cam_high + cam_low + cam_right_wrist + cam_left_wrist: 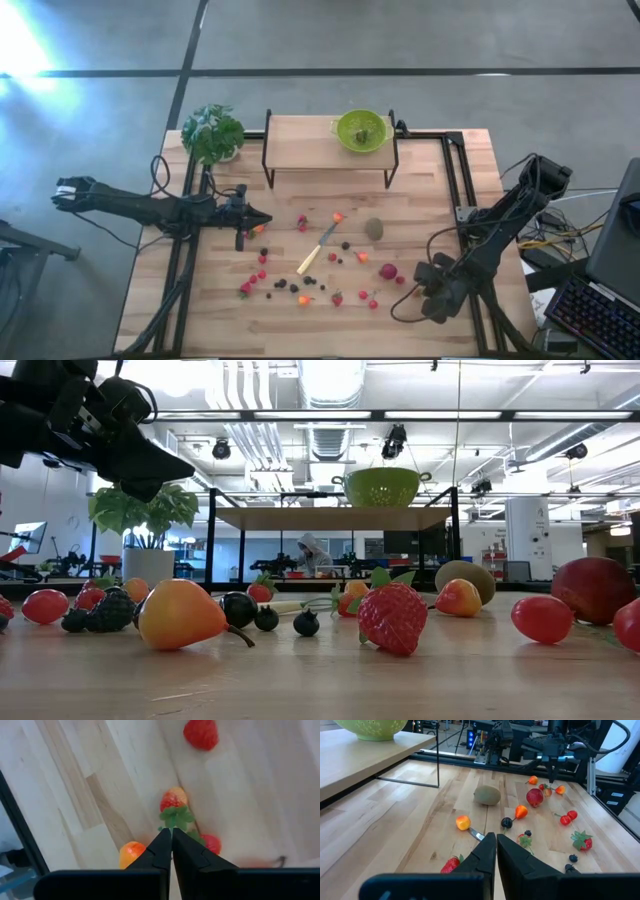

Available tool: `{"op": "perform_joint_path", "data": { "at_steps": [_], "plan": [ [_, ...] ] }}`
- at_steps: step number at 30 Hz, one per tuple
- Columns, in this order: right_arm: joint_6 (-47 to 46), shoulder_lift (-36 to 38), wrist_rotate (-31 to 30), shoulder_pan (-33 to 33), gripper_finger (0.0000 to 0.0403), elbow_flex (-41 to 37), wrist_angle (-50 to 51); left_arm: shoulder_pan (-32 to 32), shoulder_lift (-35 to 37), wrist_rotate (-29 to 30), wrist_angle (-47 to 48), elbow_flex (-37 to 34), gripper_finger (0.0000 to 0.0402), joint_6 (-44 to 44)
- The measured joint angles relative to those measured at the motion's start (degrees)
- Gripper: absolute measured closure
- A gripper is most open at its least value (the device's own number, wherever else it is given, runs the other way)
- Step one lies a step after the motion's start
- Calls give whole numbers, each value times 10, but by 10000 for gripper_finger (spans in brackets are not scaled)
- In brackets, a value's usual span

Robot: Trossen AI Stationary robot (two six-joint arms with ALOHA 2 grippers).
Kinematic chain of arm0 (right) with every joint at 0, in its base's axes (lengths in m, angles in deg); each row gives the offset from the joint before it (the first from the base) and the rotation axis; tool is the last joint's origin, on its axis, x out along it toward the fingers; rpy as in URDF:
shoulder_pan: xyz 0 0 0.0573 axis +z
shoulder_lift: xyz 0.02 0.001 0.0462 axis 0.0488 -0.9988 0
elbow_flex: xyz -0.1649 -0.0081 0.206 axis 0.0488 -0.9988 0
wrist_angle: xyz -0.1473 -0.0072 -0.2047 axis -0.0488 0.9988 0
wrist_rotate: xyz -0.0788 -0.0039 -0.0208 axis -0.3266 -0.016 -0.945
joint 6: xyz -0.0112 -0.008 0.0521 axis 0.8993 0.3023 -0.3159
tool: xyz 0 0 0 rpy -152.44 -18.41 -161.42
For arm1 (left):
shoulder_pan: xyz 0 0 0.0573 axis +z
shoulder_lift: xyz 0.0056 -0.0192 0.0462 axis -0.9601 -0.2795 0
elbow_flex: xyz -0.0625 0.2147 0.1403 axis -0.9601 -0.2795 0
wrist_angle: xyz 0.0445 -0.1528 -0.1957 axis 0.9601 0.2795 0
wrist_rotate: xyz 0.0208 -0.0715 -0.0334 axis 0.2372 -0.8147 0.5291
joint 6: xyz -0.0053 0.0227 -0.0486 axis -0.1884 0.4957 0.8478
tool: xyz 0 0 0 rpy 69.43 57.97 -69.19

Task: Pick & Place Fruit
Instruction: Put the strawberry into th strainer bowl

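The fruit (330, 270) lay scattered over the front half of the wooden table (140, 300), below a raised wooden shelf (300, 145) that carried one green colander (361, 130). Most pieces were small, a mix of red cherries, dark berries, orange pieces and a few strawberries with green leafy caps; the low view showed one such strawberry (392, 616) close up, beside one glossy orange-yellow pear-shaped piece (180, 614) and several dark berries. One larger brown-green kiwi (374, 228) sat near the table's middle, and one dark-red round fruit (388, 271) lay toward the right side. One pale-handled knife (316, 254) lay among the pieces, and one leafy potted plant (212, 132) stood at the back left corner. An exact count of the small pieces could not be made from above; there were well over a dozen. The left gripper (262, 222) hung above the table left of centre, its fingers (482, 856) pressed together with nothing between them. The right gripper (418, 291) hovered low over the right front of the table, its fingers (159, 849) clenched together just at the green cap of a small strawberry (173, 800); whether the cap was actually pinched could not be told.
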Motion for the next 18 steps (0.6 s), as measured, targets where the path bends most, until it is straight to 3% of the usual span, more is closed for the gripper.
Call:
{"op": "perform_joint_path", "data": {
  "at_steps": [10,18],
  "plan": [
    [112,78,-33,-78,394,66,132,0,0,0,0,0,381,0],
    [315,139,-49,-257,394,92,130,0,0,0,0,0,381,0]
  ]
}}
